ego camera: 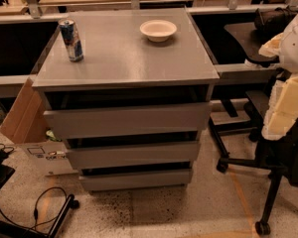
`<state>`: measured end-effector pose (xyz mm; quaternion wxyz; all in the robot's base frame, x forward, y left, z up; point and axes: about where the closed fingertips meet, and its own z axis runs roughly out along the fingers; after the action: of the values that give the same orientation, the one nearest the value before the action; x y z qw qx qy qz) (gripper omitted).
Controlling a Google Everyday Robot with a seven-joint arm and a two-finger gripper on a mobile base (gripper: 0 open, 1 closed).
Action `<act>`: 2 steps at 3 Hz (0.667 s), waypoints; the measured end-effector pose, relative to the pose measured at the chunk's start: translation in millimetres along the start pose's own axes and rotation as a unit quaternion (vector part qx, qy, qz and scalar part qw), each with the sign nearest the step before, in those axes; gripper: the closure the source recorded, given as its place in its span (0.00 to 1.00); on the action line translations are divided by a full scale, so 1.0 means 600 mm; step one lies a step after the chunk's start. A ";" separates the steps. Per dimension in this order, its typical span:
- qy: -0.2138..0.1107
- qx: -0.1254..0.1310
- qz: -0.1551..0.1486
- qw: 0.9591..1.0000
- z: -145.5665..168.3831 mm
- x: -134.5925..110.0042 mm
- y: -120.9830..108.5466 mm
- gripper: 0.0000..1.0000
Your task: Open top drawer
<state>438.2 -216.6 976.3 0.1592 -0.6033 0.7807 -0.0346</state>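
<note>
The grey cabinet point(124, 58) stands in the middle of the view with three drawers stacked in its front. The top drawer point(126, 120) is the uppermost one, with a wide flat handleless grey front. A dark gap runs between that front and the cabinet top, and its tray is hidden. A white and cream part of my arm point(290, 78) shows at the right edge, well to the right of the drawer and apart from it. My right gripper is in view at the right edge, and nothing touches the drawer.
A blue and silver can point(71, 39) and a white bowl point(158, 30) stand on the cabinet top. The two lower drawers point(133, 154) sit below. A black office chair point(268, 162) stands right of the cabinet, and cardboard boxes point(25, 115) and cables point(37, 209) lie to the left.
</note>
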 end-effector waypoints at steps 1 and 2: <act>0.000 0.000 0.000 1.000 0.000 0.000 0.000 0.00; 0.012 0.008 0.003 1.000 -0.008 0.005 0.000 0.00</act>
<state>436.4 -219.8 980.1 0.1546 -0.5989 0.7843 -0.0480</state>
